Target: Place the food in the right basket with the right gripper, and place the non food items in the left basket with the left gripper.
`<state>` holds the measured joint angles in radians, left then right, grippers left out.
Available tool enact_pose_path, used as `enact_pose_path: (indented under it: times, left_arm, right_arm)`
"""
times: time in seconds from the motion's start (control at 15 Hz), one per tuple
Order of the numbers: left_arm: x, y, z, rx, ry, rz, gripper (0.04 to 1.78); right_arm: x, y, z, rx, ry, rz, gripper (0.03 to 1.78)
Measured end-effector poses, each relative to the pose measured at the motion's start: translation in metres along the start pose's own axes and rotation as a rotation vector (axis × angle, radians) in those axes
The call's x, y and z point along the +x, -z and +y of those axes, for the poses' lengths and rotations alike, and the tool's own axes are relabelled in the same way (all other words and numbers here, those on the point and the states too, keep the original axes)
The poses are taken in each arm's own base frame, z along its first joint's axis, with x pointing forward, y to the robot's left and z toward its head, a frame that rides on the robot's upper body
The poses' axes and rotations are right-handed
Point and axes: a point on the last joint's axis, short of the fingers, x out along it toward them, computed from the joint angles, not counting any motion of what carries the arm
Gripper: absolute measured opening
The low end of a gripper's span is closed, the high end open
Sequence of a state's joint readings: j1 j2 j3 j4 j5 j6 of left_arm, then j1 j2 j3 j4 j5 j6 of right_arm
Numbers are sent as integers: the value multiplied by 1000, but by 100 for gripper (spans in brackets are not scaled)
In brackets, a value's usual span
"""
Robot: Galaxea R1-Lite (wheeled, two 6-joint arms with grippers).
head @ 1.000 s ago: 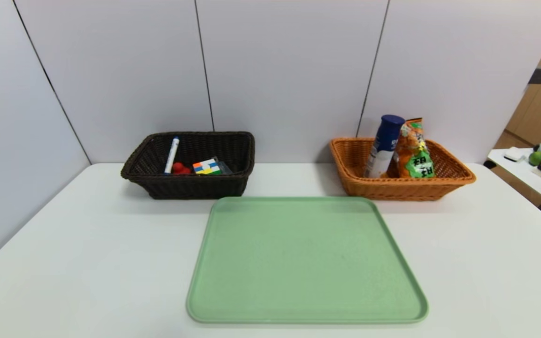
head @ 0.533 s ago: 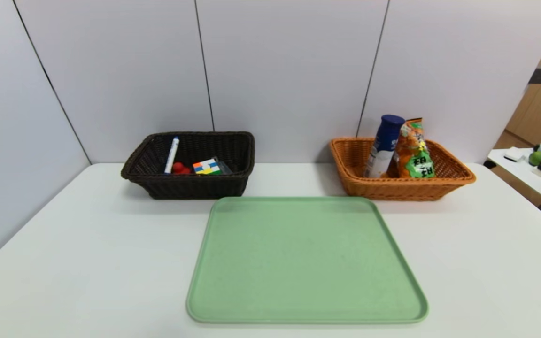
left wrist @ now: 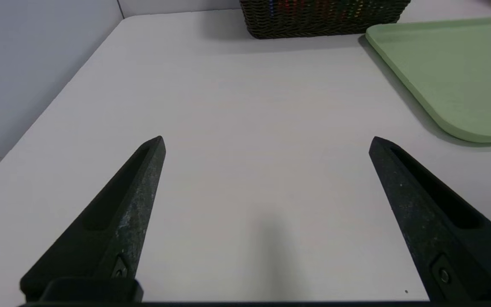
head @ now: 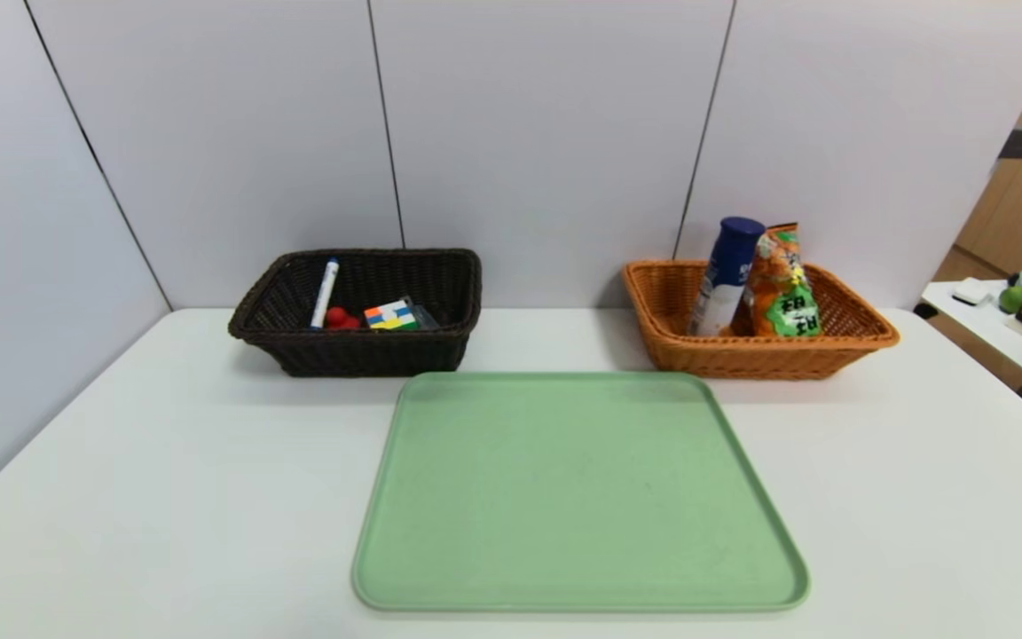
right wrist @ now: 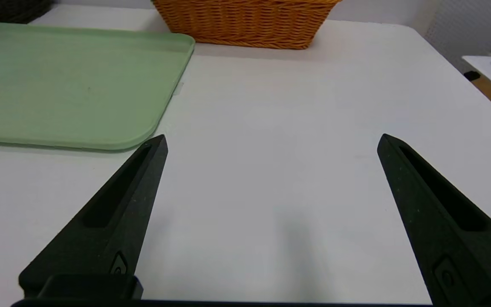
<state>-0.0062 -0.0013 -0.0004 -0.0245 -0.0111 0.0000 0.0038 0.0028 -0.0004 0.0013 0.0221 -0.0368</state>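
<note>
White table [head: 165,497], grey wall panels behind. Nothing's shifted over the last sec, so sorting looks done. Marker [head: 325,293], red duck [head: 339,319], puzzle cube [head: 389,315] & grey case [head: 425,316] sit in the dark left basket [head: 351,351]. Bottle [head: 724,277] & snack bag [head: 782,286] stand in the orange right basket [head: 768,359]. Green tray [head: 577,493] bare. Left gripper [left wrist: 267,143] & right gripper [right wrist: 273,140] hang low over the table's near side, jaws wide apart, holding nothing. Bag label has white characters, can't read them.
</note>
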Motion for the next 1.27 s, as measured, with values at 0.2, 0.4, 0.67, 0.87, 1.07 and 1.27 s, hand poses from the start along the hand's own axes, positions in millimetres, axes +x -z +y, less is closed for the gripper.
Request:
enact_pose_path:
  times: [0.2, 0.4, 0.67, 0.87, 1.07, 1.27]
  left_arm:
    - [0, 0, 1, -101, -45, -8, 169]
    - [0, 0, 1, -106, -47, -8, 169]
    - [0, 0, 1, -106, -47, -8, 169]
    - [0, 0, 1, -106, -47, -7, 169]
    - [0, 0, 1, -107, -47, -7, 169]
    - [0, 0, 1, -107, -47, -7, 169]
  right_arm:
    - [0, 0, -1, 84, 36, -4, 170]
    - [0, 0, -1, 87, 38, -5, 170]
    - [0, 0, -1, 87, 40, -5, 170]
    - [0, 0, -1, 87, 40, -5, 170]
    - [0, 0, -1, 87, 40, -5, 170]
    - [0, 0, -1, 87, 40, -5, 170]
